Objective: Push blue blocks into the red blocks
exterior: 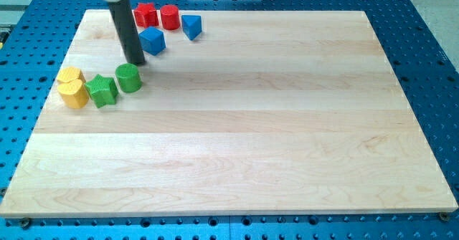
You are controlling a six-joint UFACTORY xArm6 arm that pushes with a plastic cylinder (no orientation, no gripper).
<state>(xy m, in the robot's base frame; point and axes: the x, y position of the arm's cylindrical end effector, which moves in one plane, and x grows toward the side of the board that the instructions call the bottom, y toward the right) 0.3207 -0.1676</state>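
Observation:
My tip (135, 61) rests on the board at the view's upper left. A blue cube (152, 40) sits just right of and above the tip, close to the rod. A red star-shaped block (146, 14) and a red cylinder (169, 16) stand side by side near the board's top edge, above the blue cube. A blue triangular block (191, 26) lies just right of the red cylinder, close to it. The blue cube stands a small gap below the red blocks.
A green cylinder (129, 77) sits just below my tip. A green star-shaped block (102, 90) lies left of it. Two yellow blocks (70, 75) (74, 94) stand at the board's left edge. The wooden board (237, 140) lies on a blue perforated table.

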